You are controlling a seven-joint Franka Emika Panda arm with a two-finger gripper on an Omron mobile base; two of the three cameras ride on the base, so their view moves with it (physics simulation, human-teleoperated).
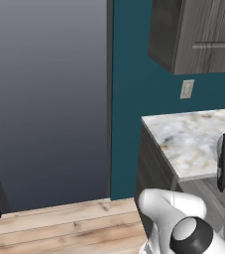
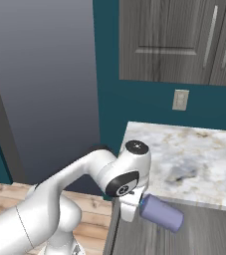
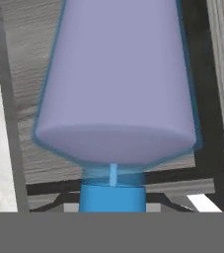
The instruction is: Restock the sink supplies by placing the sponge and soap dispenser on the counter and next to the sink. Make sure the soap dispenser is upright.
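Gripper: the white arm's two-finger gripper (image 2: 134, 204) is clamped on the soap bottle's neck end; its fingertips are hidden behind the bottle, and the jaws are drawn in as far as the bottle lets them.
Held thing: the rounded greyish-lavender soap dispenser with a blue pump top (image 2: 162, 212) sticks straight out from the gripper, pump end at the hand, base pointing away. In the hand view the lavender body (image 3: 116, 84) widens away from the blue collar at the bottom.
Long axis: it lies nearly level, sloping a little down and away from the hand, so the bottle is on its side, not upright.
Key relation: the bottle hangs below the counter edge, in front of the dark grey wood-grain cabinet face (image 2: 214, 234); the landing surface is above and beyond the gripper.
Next move, as a judgement: lift over the edge and turn the wrist so the base faces down.
Surface: the white-and-grey veined marble counter (image 2: 194, 154), up and ahead of the gripper, has open slab to land on.
Room: beyond it, a teal wall with a pale outlet plate (image 2: 180, 99) and grey upper cabinets (image 2: 174, 40).
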